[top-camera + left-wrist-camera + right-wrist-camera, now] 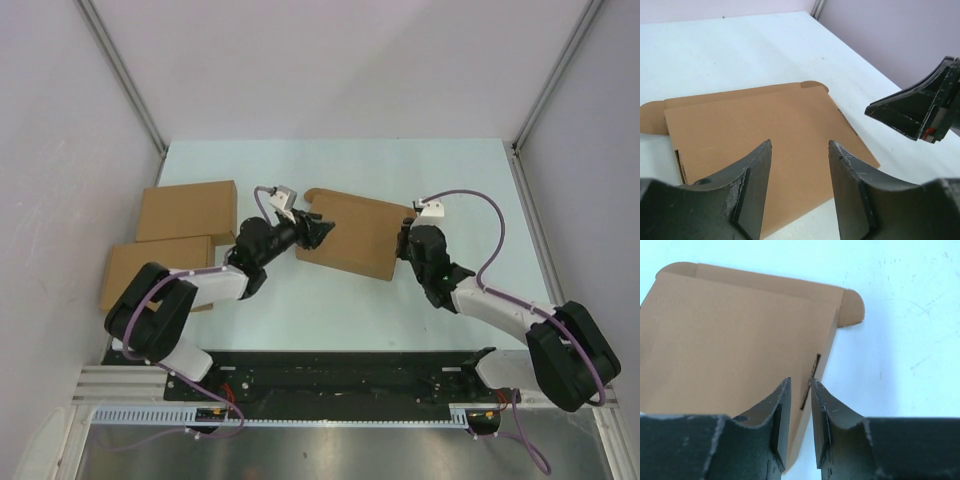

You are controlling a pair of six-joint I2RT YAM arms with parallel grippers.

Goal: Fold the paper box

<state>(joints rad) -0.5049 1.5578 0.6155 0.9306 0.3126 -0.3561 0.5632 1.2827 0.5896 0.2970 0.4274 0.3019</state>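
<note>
My two arms reach out from the near edge of the table (pixel 470 190) and meet over its middle, one at each end of the paper box (pixel 355 235).

The paper box lies about midway between the near and far edges and is turned a little, so its right end sits nearer to me than its left. Its broad brown top panel faces up.

My left gripper (pixel 318 232) is at the box's left end. Its fingers are spread wide with nothing between them, and the wrist view shows the brown panel through the gap.

My right gripper (pixel 405 243) is at the box's right end. Its fingers are drawn in to a narrow slot, and the box's side edge, with a dark slit (pixel 815 365) in it, runs into that slot. I cannot tell whether the pads actually pinch the cardboard.

Past my right fingers, a rounded tab (pixel 852 307) sticks out at the box's far corner.

By the left edge lie two flat brown boxes, the nearer one (pixel 130 270) partly under my left arm and the farther one (pixel 187 210) just beyond it.
</note>
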